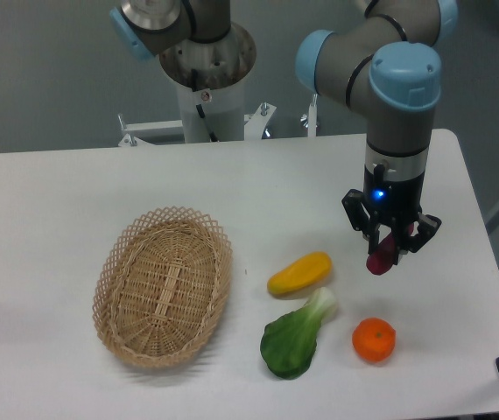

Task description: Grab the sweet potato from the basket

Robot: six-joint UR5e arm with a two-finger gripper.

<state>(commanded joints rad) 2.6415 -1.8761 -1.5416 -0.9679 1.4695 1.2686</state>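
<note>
Already the sweet potato [381,255] is out of the basket [118,262]: it hangs in the gripper [390,243] above the right part of the table [48,201], well apart from the basket, which lies at the left with nothing visible inside it. The fingers are pinching the magenta tuber between them, gripping its upper part, so that the lower end pokes out below and tilts a little to the left. Only part of it shows; the rest is hidden behind the fingers.

It looks light, stiff and smooth, probably a small moulded piece, so weight should be no trouble, but the rounded, glossy skin could let it slip or swivel between flat pads. The safest hold, I judge, is across the thickest middle part, with the fingers square to its long axis; the present grip seems nearer one end, which may allow it to pivot.

Below and to the left of it lie a yellow fruit [299,273], a green leafy vegetable [297,336] and, nearer, an orange [374,339], none touching it
</note>
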